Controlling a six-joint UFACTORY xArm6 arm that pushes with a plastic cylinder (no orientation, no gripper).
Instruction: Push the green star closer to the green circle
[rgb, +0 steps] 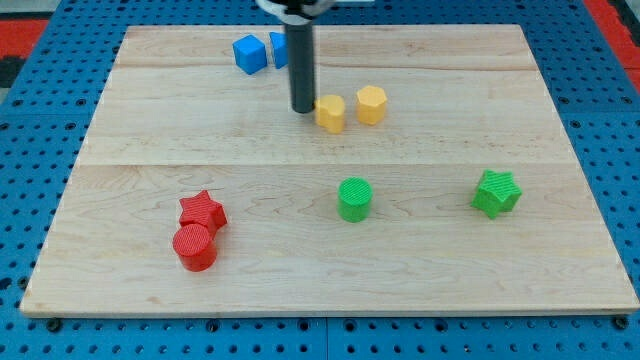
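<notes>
my tip (302, 109) sits at the far middle of the scene; the dark rod stands upright above it, rising out of the view's top.

We see a pale wood-grain counter (420, 270) with faint plank seams, on a blue pegboard base (30, 150) dotted with holes; the star (497, 193) and circle (354, 198) are bright green; another star (202, 210) and cylinder (195, 247) are red; two blocks (331, 113) (371, 104) are yellow; a cube and a triangular block (250, 53) are blue; our rod (301, 60) is dark grey
</notes>
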